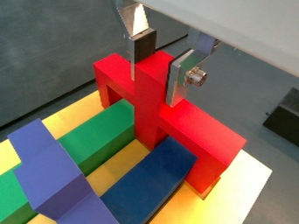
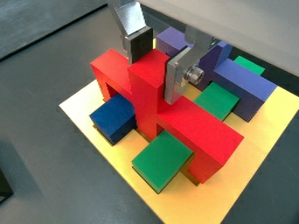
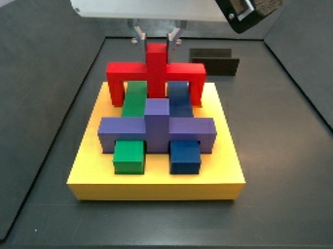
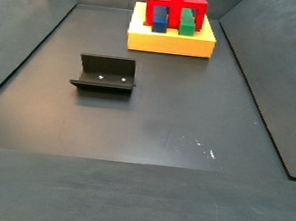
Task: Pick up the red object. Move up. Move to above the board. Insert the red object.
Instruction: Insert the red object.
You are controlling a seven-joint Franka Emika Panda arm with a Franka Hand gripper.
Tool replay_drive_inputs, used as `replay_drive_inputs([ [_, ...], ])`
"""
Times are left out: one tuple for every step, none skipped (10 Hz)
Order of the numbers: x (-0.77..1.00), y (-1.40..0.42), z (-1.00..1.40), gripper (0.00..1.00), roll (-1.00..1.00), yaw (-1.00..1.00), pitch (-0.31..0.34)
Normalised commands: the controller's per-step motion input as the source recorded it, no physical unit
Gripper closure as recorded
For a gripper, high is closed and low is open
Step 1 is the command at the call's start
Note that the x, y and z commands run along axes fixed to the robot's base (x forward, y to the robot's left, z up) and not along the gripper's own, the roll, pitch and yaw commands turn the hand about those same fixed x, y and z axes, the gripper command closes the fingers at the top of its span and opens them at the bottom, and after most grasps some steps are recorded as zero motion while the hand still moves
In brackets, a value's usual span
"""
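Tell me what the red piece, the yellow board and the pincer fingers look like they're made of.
Red piece: probably painted wood or plastic; matte, flat colour, crisp edges. Board: similar, uniformly matte yellow. Pincer, closed on the red piece's upright: fingers look like bare metal, silvery and reflective, with dark, likely rubber pads.

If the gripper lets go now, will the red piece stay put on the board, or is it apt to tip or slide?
The red piece looks rigid, a blocky cross with flat faces, so it should not flex. It appears not yet seated on the yellow board among the green and blue blocks, so tipping seems possible. The gripper pinches its upright post; the smooth faces could be somewhat slippery.
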Motion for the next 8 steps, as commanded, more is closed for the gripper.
replay_drive_inputs([
  [0.08,0.00,-0.21,1.00,0.00,0.00,-0.111],
  [0.13,-0.01,-0.18,1.00,0.00,-0.02,-0.079],
  [0.15,-0.02,-0.18,1.00,0.00,-0.06,-0.071],
  [0.15,-0.03,-0.19,1.00,0.00,-0.07,-0.060],
  [0.17,-0.05,-0.21,1.00,0.03,-0.09,-0.043],
  [0.19,-0.06,-0.19,1.00,0.01,-0.12,-0.047],
  [0.13,-0.04,-0.17,1.00,0.02,-0.11,-0.046],
  [0.00,0.00,-0.15,1.00,0.03,-0.05,-0.041],
])
